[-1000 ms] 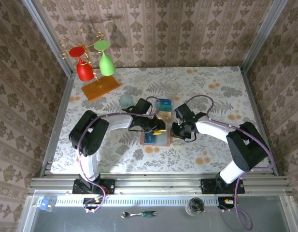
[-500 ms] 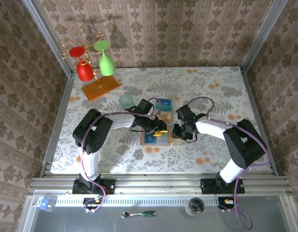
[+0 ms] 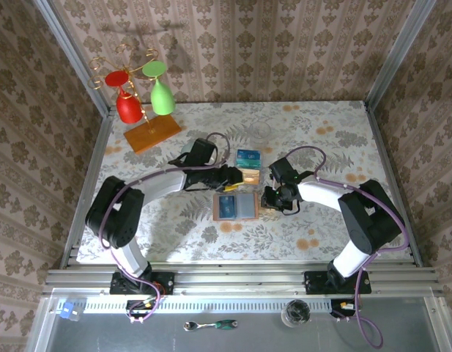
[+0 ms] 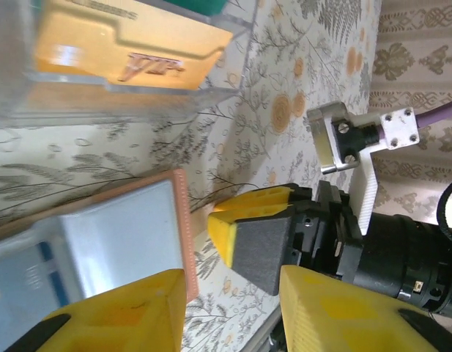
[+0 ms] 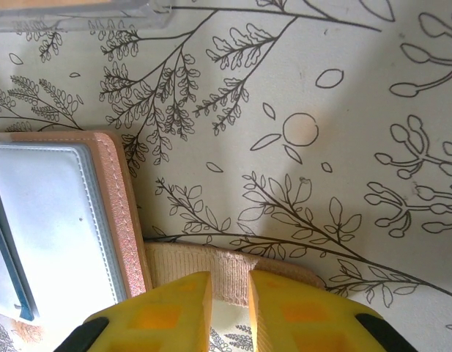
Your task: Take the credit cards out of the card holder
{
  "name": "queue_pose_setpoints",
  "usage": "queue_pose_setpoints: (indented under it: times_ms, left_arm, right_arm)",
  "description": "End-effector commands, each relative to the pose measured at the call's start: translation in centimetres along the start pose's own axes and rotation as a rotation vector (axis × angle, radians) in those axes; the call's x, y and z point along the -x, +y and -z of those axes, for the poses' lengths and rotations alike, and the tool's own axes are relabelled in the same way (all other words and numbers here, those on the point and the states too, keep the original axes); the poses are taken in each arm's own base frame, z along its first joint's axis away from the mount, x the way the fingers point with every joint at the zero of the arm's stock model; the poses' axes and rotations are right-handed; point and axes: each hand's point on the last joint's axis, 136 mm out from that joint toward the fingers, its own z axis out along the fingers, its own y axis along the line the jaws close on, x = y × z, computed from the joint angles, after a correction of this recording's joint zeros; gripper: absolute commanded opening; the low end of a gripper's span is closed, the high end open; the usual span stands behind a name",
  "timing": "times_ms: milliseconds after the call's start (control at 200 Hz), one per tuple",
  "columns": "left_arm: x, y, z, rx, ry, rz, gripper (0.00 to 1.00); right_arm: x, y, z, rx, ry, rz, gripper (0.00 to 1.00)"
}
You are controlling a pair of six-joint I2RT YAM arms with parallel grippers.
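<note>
Displacement of left hand point(image 3: 239, 176) from flat brown folding card holder point(image 3: 244, 207), open on worktop point(image 3: 321, 132), to clear plastic box point(image 4: 123, 103) holding orange-tan credit card point(image 4: 130, 51), jaws parted and empty, suggests delivery; right hand point(image 5: 229, 284) pinches holder's tan flap point(image 5: 233, 265); teal card point(image 3: 227, 206) remains pocketed.

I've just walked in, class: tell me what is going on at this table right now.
The right gripper pinches the tan tab at the right edge of the open card holder, which lies flat on the table. The left gripper hangs open by the clear box, where an orange card and a teal card already lie. At least one blue card still shows in the holder's pocket.
</note>
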Motion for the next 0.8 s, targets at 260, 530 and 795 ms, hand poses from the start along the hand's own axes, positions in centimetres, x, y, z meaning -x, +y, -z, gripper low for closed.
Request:
queue_pose_setpoints:
  times_ms: [260,530,795]
  left_arm:
    - [-1.9,6.8,2.5,0.165,-0.033,0.064,0.31]
    - [-3.1,8.1,2.0,0.162,-0.013,0.086,0.19]
    - [-3.7,8.9,1.4,0.155,0.006,0.105,0.09]
  right_arm:
    - [0.9,3.2,3.0,0.073,-0.017,0.013,0.22]
    - [0.9,7.1,3.6,0.159,-0.001,0.043,0.22]
    - [-0.6,11.0,1.7,0.24,0.084,0.083,0.22]
